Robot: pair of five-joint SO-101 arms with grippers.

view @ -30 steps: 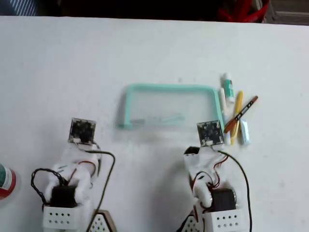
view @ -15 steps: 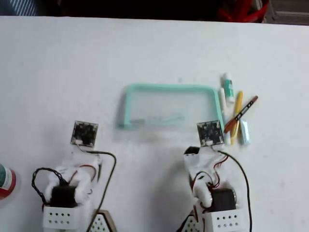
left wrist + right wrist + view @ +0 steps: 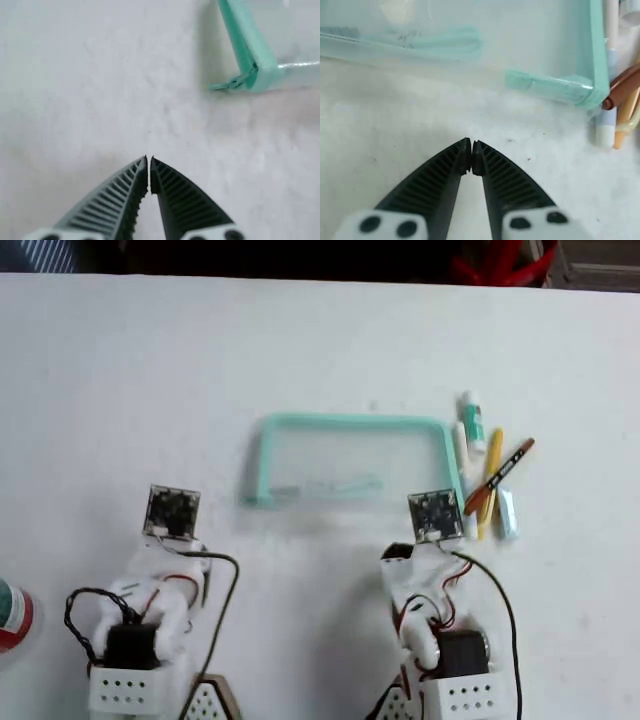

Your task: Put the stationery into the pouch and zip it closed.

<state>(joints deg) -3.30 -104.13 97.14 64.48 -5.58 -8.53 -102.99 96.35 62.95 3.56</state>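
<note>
Packing hasn't started: the stationery (image 3: 490, 475) lies heaped against the right edge of the pouch (image 3: 350, 460), mid-table. The left gripper (image 3: 149, 162) and right gripper (image 3: 471, 147) both hover empty, jaws pressed together, near its front corners. I'd guess the right one has to open and grab a pen; plenty of bare table (image 3: 300, 340) around, but the pens overlap.

1. A white table (image 3: 200, 360) spreads across the high view under even light.
2. At 12 o'clock, a dark strip (image 3: 300, 255) runs beyond its far edge.
3. A red object (image 3: 495, 262) shows at 1 o'clock, and a blue-striped patch (image 3: 35, 252) at 11 o'clock.
4. At 8 o'clock, a round red, white and green object (image 3: 10, 615) sits on the table.
</note>
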